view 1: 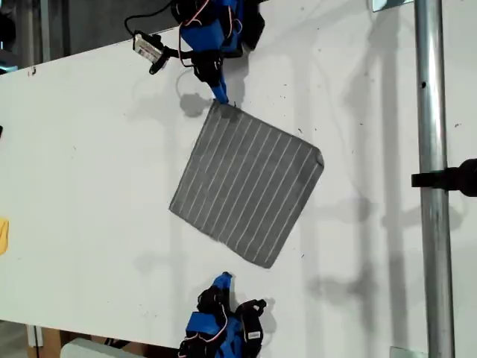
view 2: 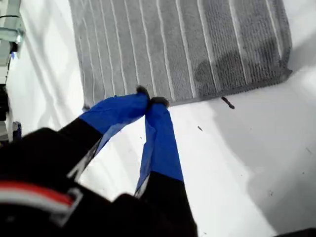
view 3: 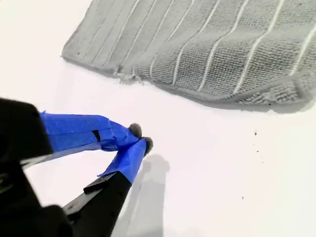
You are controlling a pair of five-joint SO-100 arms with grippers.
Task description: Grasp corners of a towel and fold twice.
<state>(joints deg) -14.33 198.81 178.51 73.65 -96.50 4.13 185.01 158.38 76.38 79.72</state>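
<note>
Nearest the lens in both wrist views, the black claw bodies are blurred and cut off by the frame. Our first claw (view 2: 150, 98) has its blue-taped fingertips pressed together above the hem of the towel (view 2: 177, 44). No cloth lies between them. In the exterior view this claw (view 1: 220, 97) hovers above the towel's uppermost corner (view 1: 218, 106). Our second claw (view 3: 141, 137), also pressed together, stands on the bare white table (view 3: 237, 163), apart from the towel's edge. The towel (view 1: 246, 183) lies flat and diamond-wise in mid-table. Its corner (view 1: 317, 158) toward the exterior view's right looks slightly curled. A yellow object (view 1: 3, 235) at that view's left edge is cut off and unidentifiable.
</note>
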